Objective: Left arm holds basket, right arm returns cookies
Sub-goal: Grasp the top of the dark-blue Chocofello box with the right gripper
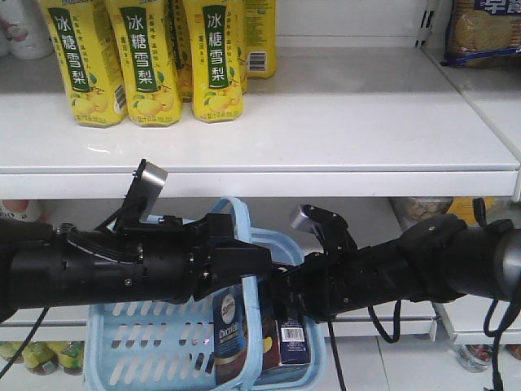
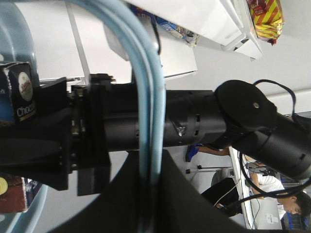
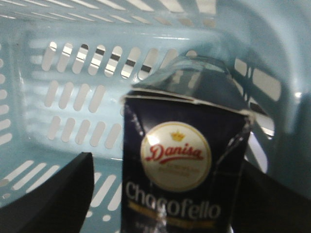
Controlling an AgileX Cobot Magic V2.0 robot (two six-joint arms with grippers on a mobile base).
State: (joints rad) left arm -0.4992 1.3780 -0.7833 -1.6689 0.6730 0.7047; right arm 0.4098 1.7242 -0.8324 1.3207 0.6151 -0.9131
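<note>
The left hand (image 1: 248, 259) is pressed together on the hoop handle (image 2: 148, 121) of the light blue shopping basket (image 1: 122, 326), which hangs below it in front of the white shelf (image 1: 326, 122). The right hand (image 3: 167, 162) is down inside the basket with its fingers (image 3: 48, 194) spread. The Chocofello cookie box (image 3: 180, 194) stands upright between them, logo facing the wrist camera.

On one side of the box, basket wall shows between finger and card. On the other the finger sits just beside the box, and I cannot tell whether it touches.

The step in hand looks like taking hold of the box before it is lifted out. The hand probably wants centring first, so both fingers meet the narrow sides together and do not push the box over.

Squeeze lightly, since the card top already looks creased and should dent easily. A second barcoded box (image 1: 293, 336) stands close beside the hand and could be dragged along.

Lift straight up, staying clear of the handle above the hand, while the left hand keeps the basket steady.
</note>
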